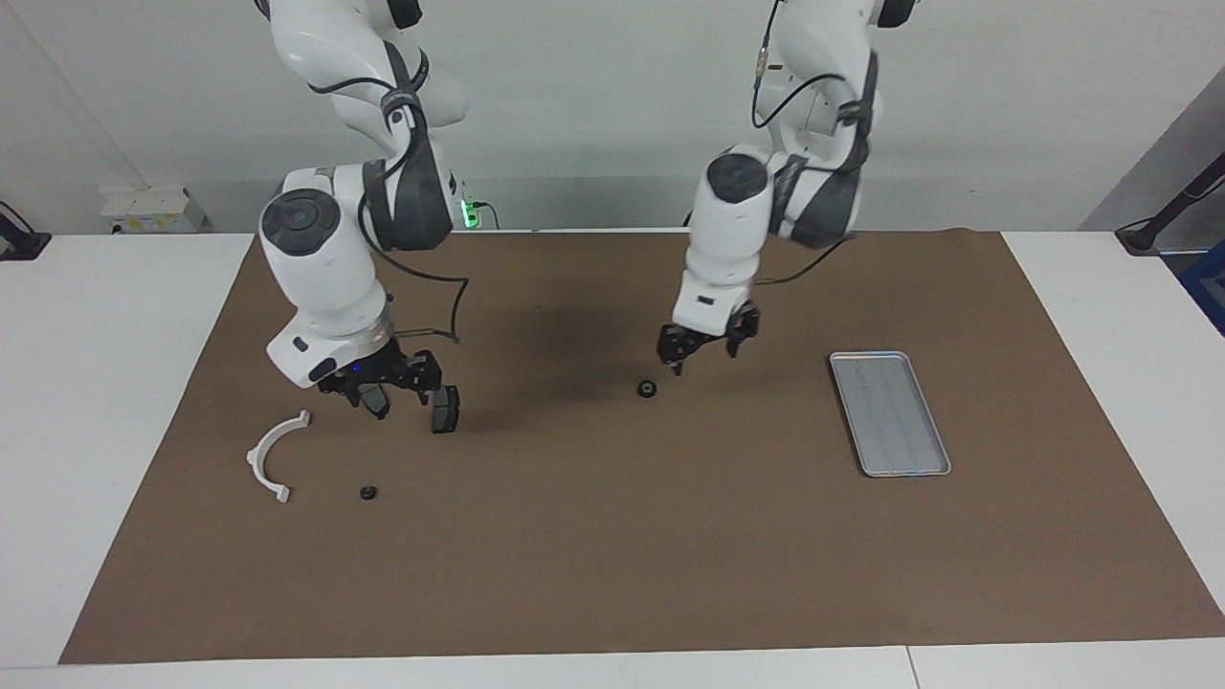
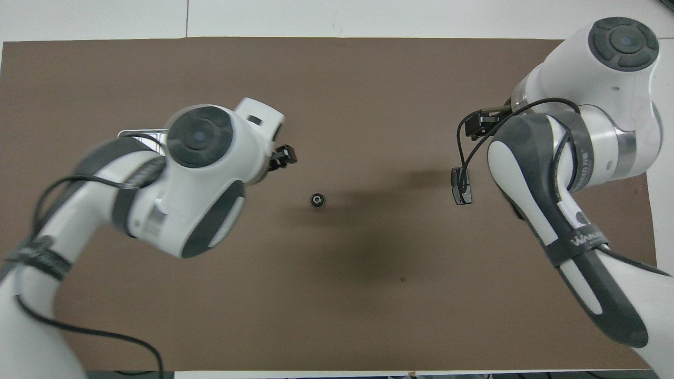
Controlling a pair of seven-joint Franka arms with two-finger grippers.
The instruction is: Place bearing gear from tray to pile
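A small black bearing gear lies alone on the brown mat, midway between the tray and the pile. My left gripper hangs open well above the mat, beside the gear on the tray's side, holding nothing. The silver tray holds nothing; the left arm hides most of it from overhead. The pile lies toward the right arm's end: a white half-ring bracket, two dark brake pads and a second small black gear. My right gripper hovers open over the pile.
The brown mat covers most of the white table. A black cable loops from the right arm's wrist down beside one brake pad. In the overhead view the right arm hides the bracket and the small gear by it.
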